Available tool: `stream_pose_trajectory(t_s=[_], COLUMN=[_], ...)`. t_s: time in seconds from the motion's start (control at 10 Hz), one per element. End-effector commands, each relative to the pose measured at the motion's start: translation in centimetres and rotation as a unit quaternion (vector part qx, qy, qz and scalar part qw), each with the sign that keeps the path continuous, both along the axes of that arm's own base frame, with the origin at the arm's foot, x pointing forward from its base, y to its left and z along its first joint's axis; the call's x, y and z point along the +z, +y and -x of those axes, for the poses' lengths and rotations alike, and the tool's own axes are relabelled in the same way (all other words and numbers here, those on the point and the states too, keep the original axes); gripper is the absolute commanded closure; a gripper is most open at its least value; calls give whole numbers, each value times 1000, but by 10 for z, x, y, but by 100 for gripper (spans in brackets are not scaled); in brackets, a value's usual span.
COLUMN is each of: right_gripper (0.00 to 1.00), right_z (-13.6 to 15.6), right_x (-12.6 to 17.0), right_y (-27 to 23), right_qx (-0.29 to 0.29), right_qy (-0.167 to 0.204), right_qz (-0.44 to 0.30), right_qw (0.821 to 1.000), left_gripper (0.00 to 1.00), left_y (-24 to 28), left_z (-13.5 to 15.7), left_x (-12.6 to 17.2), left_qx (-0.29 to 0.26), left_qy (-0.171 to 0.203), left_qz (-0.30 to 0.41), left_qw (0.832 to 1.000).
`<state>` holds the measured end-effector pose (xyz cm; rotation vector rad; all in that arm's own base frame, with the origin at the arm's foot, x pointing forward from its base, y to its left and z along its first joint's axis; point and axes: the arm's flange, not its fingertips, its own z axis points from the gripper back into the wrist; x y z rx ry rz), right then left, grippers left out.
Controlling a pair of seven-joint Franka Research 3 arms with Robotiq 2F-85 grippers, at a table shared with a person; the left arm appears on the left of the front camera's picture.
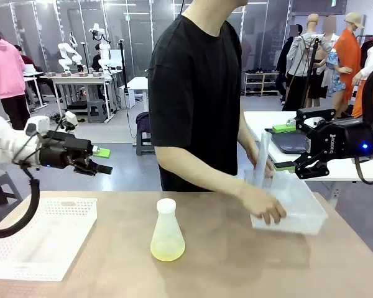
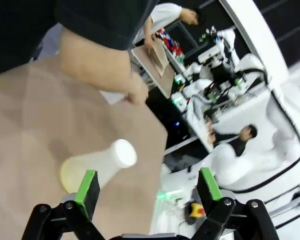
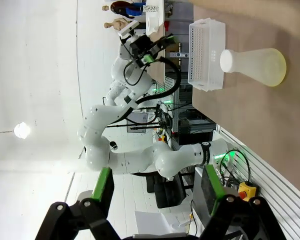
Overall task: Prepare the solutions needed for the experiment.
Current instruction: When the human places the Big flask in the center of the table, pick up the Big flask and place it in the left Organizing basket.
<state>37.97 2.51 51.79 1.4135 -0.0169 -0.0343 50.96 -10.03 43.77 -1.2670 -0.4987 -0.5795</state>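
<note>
A frosted conical flask (image 1: 167,233) with a white cap stands mid-table, a shallow layer of pale yellow-green solution (image 1: 168,251) in its base. The flask (image 2: 92,167) lies ahead of my left fingers in the left wrist view, and the flask (image 3: 255,64) is at the top right of the right wrist view. My left gripper (image 1: 101,161) hovers open above the table's left side, empty. My right gripper (image 1: 285,148) hangs open at the right, above a translucent bin (image 1: 295,208). The person's hand (image 1: 264,205) rests on that bin and holds a clear tube (image 1: 261,162) upright in it.
A white perforated basket (image 1: 40,239) sits on the table's left front. The person in a black shirt (image 1: 196,93) stands at the far edge, centre. Bare tabletop (image 1: 236,267) lies around and in front of the flask.
</note>
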Motion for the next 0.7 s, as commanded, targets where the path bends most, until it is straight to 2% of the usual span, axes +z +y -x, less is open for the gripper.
stream_pose_trajectory(t_s=[0.0,0.1,0.6], right_gripper=[11,11,11], right_z=[1,1,1], right_x=[1,1,1], right_y=[0,0,0], right_qx=[0,0,0], right_qy=[-3,-3,-3], right_qz=[-2,-2,-2], right_qw=[1000,1000,1000], left_gripper=[0,0,0], left_y=[-6,0,0], left_z=[-11,0,0], left_x=[-7,0,0], left_qx=[-38,0,0], left_qy=[-21,0,0], left_qz=[18,0,0], left_qw=[999,1000,1000])
